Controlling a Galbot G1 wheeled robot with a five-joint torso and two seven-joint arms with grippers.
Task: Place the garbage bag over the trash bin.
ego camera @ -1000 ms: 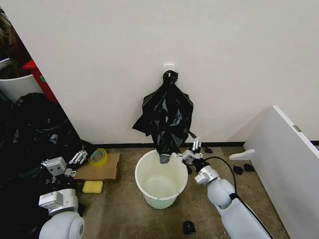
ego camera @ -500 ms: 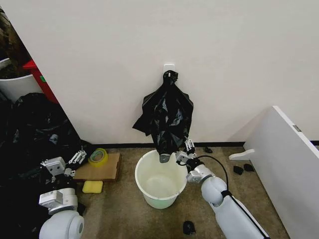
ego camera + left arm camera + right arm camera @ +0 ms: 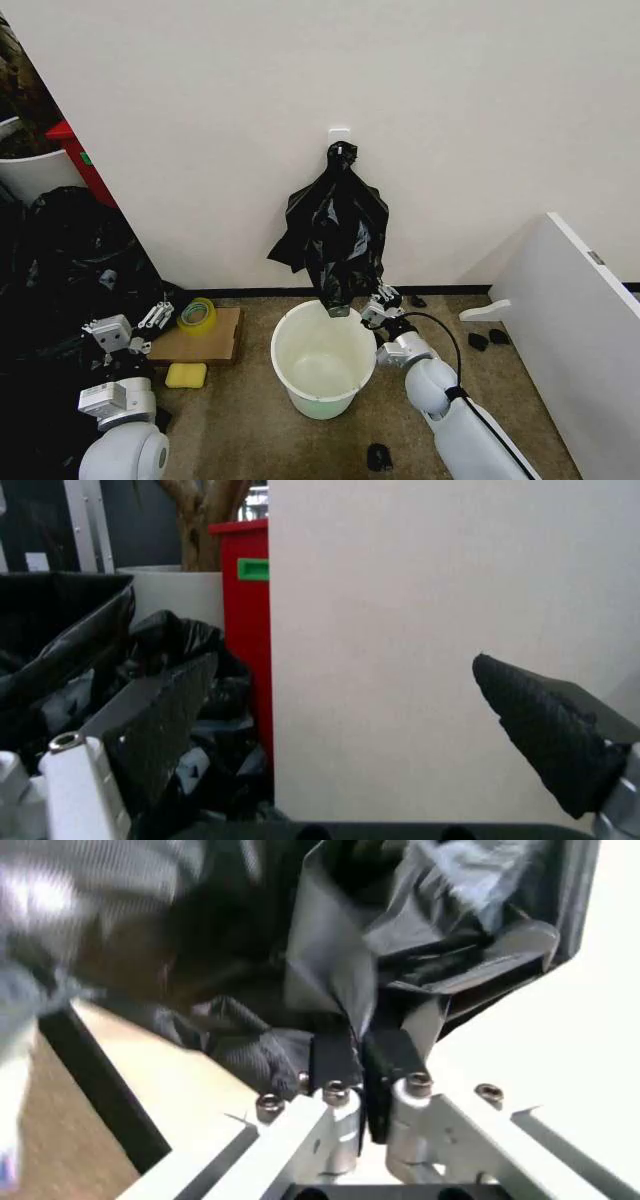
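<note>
The trash bin (image 3: pixel 282 372), a cream-white round bucket, stands open on the floor by the wall. Above it a black bundle (image 3: pixel 335 225) hangs from a wall hook (image 3: pixel 340 134). At its lower end a thin glossy fold of the garbage bag (image 3: pixel 336 300) (image 3: pixel 340 975) hangs just over the bin's far rim. My right gripper (image 3: pixel 378 302) (image 3: pixel 360 1050) is shut on that fold, beside the rim. My left gripper (image 3: pixel 158 316) (image 3: pixel 350 727) stays parked low at the left, open and holding nothing.
A heap of black bags (image 3: pixel 60 260) fills the left side. A cardboard sheet (image 3: pixel 205 340) carries a tape roll (image 3: pixel 197 315), with a yellow sponge (image 3: pixel 186 375) in front. A white panel (image 3: pixel 580 320) stands at the right. Small dark objects (image 3: pixel 378 457) lie on the floor.
My right gripper moved in to the bundle's lower end and closed on the plastic. The hanging tip has risen slightly, out of the bin's mouth. The left arm has not moved.
</note>
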